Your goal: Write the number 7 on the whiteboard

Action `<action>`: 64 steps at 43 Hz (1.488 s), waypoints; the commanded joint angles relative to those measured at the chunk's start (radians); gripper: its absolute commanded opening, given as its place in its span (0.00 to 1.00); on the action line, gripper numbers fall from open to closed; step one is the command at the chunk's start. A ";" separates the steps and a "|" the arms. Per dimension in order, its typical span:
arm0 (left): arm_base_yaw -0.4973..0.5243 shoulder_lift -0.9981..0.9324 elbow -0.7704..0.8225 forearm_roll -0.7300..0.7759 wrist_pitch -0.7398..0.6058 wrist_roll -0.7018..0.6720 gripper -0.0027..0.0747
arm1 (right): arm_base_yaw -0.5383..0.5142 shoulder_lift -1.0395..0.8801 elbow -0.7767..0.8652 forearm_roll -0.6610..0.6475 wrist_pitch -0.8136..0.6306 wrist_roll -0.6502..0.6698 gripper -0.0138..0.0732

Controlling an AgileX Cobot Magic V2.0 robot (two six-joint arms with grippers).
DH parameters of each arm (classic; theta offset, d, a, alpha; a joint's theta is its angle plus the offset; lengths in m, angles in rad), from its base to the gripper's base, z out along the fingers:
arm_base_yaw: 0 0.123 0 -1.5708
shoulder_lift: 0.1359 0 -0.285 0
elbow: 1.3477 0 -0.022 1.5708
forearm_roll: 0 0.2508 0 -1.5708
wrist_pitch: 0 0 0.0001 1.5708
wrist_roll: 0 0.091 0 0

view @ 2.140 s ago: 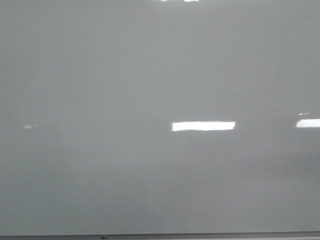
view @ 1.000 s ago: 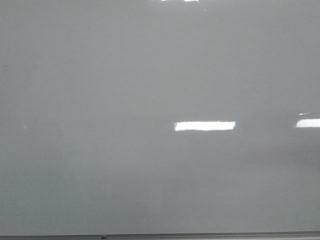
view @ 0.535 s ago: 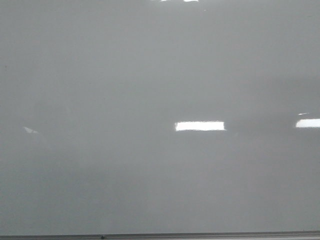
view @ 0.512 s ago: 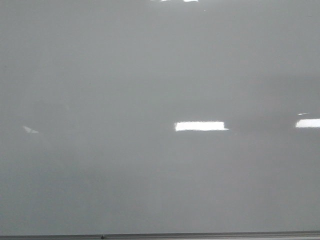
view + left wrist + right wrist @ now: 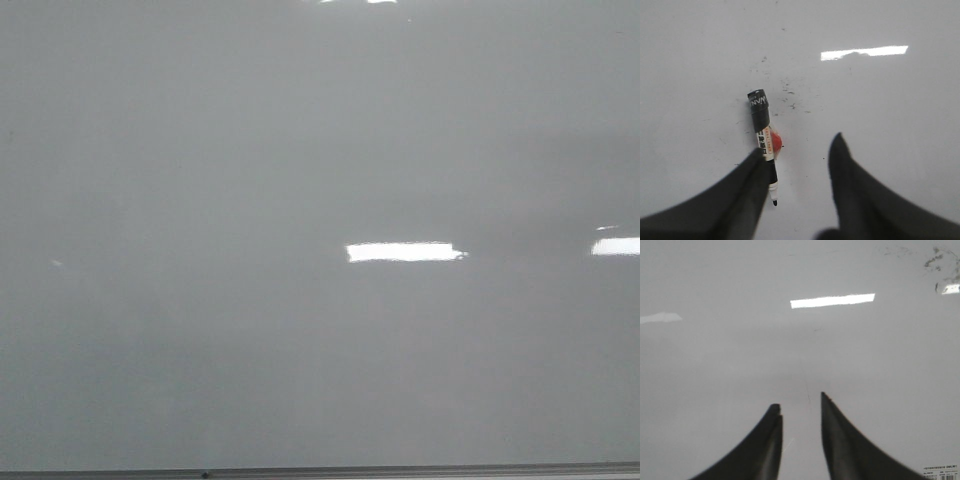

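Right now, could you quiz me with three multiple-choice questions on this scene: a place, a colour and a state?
1. Where is the marker?
A. Lying beside one finger of the left claw
B. Clamped in the right claw
C. Standing upright on the board's bottom edge

2. What colour is the patch on the marker's white body?
A. Green
B. Red
C. Blue

3. In the front view, what state is the whiteboard in?
A. A finished 7 is on it
B. Covered in writing
C. No number on it

Answers:
1 A: the marker lies loose by the open left claw; the right claw is empty.
2 B: the patch is red.
3 C: the whiteboard shows only light reflections.
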 commanded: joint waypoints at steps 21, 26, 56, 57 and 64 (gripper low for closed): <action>0.006 0.286 -0.135 -0.058 -0.033 -0.009 0.78 | -0.004 0.015 -0.038 -0.008 -0.070 -0.004 0.82; 0.051 0.479 -0.241 -0.084 0.094 -0.009 0.78 | -0.004 0.015 -0.038 -0.008 -0.069 -0.004 0.82; 0.100 1.003 -0.397 -0.080 -0.173 -0.002 0.71 | -0.004 0.015 -0.038 -0.008 -0.061 -0.004 0.82; 0.100 1.003 -0.397 -0.080 -0.177 -0.002 0.70 | -0.004 0.015 -0.038 -0.008 -0.061 -0.004 0.82; 0.100 1.003 -0.397 -0.080 -0.189 -0.002 0.63 | -0.004 0.015 -0.038 -0.008 -0.052 -0.004 0.82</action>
